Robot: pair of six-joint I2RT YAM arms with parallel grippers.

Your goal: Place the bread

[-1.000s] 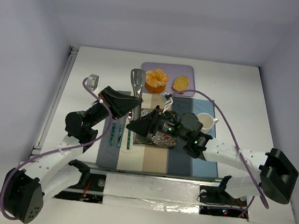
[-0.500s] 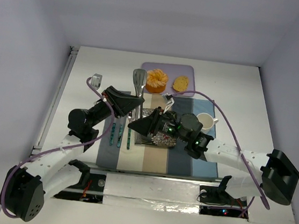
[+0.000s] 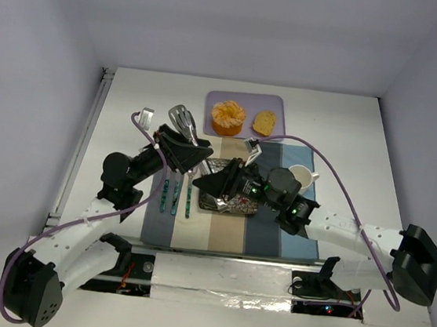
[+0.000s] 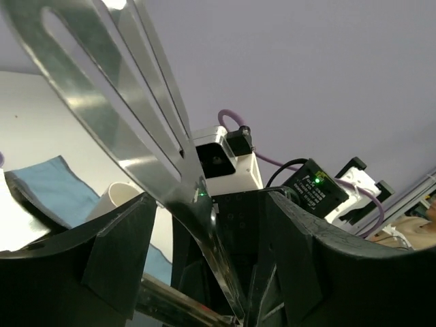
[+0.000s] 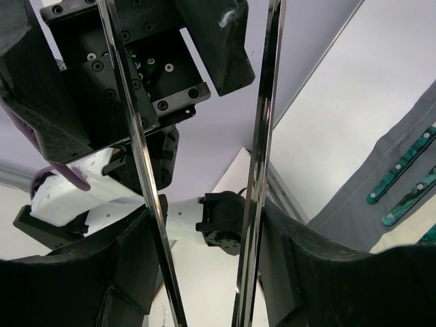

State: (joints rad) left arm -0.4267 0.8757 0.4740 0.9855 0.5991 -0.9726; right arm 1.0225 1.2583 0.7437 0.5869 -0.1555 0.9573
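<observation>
The bread lies on a purple tray at the back, apart from both grippers. Metal tongs stand tilted over the mat, their head leaning left. My left gripper is open, and the tongs pass loosely between its spread fingers. My right gripper is half open and closing on the tongs, whose two arms stand between its fingers. The left gripper shows close above in the right wrist view.
An orange ridged pastry shares the purple tray. A white cup stands on the striped mat at the right. A foil dish lies under the right gripper. Teal cutlery lies on the mat's left side.
The left gripper has opened and let go of the tongs. The tongs' head has tipped to the left. The right gripper has closed in on the tongs' arms.
</observation>
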